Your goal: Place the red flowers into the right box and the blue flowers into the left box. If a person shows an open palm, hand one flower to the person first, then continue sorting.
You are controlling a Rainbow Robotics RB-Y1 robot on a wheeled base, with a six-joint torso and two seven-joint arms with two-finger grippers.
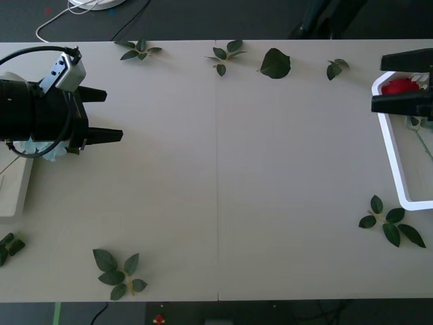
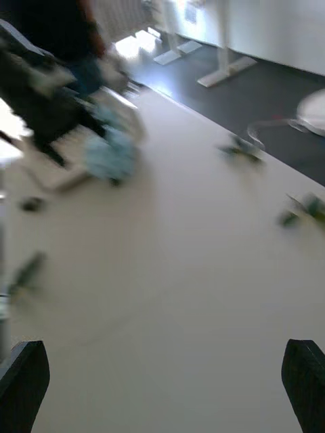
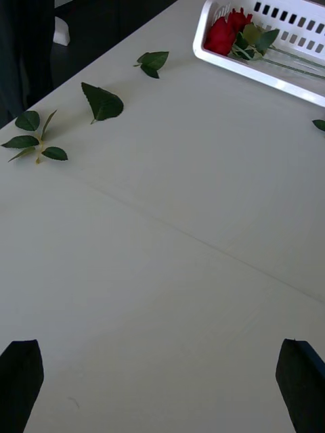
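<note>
Loose green leaf sprigs [image 1: 118, 271] lie nearest. Both black grippers, left gripper [image 1: 101, 115] and right gripper [image 1: 375, 84], hang spread and empty, the left over bare table beside its tray, the right over its tray; red roses [image 3: 227, 30] rest in the right white plastic tray [image 1: 392, 162], pale blue fluffy flowers [image 2: 112, 155] in the left off-white tray [image 1: 17, 196]. Descending fingers could snag blooms out.

The left claw [image 1: 108, 115] is hovering with its fingers parted over bare table beside the blue flowers [image 1: 40, 149] lying at the left box [image 1: 13, 196]. The right claw [image 1: 385, 82], also spread, is hanging over red flowers [image 1: 400, 86] resting in the right box [image 1: 392, 159]. Loose leaf sprigs [image 1: 118, 271] are lying around the bench [image 1: 223, 183].
</note>
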